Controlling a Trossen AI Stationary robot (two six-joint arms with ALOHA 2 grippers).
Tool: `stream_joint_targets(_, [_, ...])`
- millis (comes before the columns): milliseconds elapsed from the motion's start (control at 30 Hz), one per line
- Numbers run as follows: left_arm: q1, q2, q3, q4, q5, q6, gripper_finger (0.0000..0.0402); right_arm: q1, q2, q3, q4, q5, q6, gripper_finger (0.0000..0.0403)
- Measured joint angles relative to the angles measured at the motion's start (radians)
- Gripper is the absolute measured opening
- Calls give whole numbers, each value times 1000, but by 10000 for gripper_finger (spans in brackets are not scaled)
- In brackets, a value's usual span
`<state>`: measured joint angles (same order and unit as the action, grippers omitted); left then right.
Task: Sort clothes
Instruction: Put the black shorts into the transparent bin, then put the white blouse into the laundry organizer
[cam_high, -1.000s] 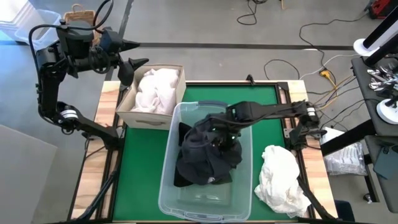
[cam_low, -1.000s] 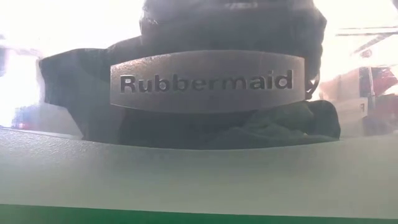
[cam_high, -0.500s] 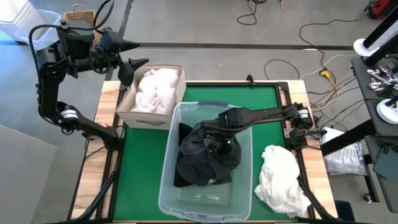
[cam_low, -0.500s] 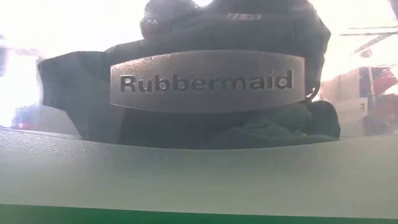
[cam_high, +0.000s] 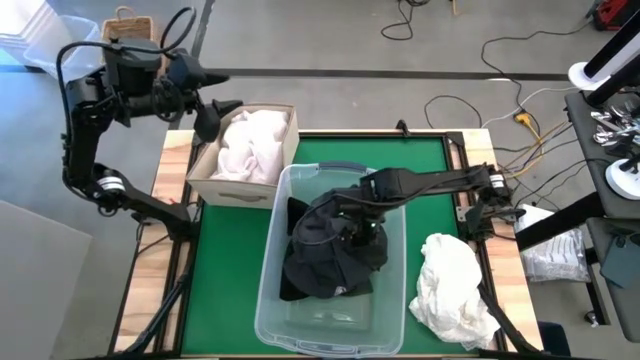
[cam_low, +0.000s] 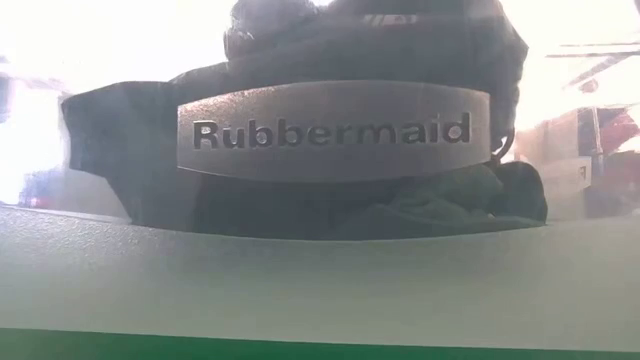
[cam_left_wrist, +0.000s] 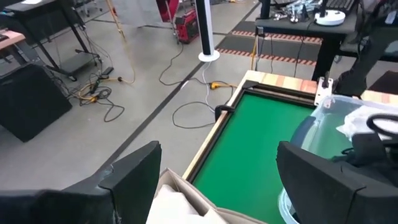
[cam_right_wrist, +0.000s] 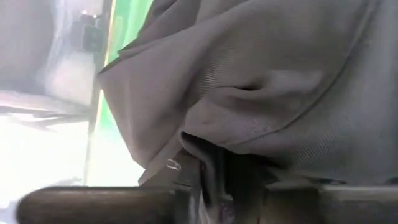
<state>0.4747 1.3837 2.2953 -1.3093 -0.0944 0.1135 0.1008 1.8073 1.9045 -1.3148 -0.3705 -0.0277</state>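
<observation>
1. Nearest in the low view, the clear plastic tub (cam_low: 330, 280) fills the frame; its grey Rubbermaid label (cam_low: 332, 132) blocks much of the dark clothes (cam_low: 420, 200) heaped behind the wall.
2. From above, the tub (cam_high: 385, 335) stands at the middle of the green mat (cam_high: 230, 270), and the dark clothes (cam_high: 325, 262) lie piled inside it.
3. The right gripper (cam_high: 352, 228) is pressed down into the top of that dark pile. Its wrist view shows grey fabric (cam_right_wrist: 261, 93) bunched between its fingers, which stand nearly together, pinching a fold.
4. A heap of white clothes (cam_high: 455, 288) lies on the table just beside the tub, near the right arm's base.
5. Farther back, the beige fabric box (cam_high: 215, 172) touches the tub's far left corner and holds more white clothes (cam_high: 252, 145).
6. The left gripper (cam_high: 218, 103) hangs above the box's far edge, fingers (cam_left_wrist: 134, 180) spread wide and holding nothing.
7. Beyond the table, cables (cam_high: 490, 75) trail over the grey floor.
</observation>
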Motion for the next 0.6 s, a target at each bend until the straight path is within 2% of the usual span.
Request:
stream_joint_targets(167, [-19,-28,-80,41,0,0,294,0,-16,0,8,50,5,108])
stream_joint_targets(333, [-55,-98,-216,147,0,0,294,0,-44,0,10,59,48,155])
stream_joint_targets(533, [-141,-222,-455,340,0,-15,294,-1,-107,1,12,64,82,181])
stream_joint_targets(600, [-174,-265,-543,402,0,-18,294,-1,-134,1,12,103,87,182])
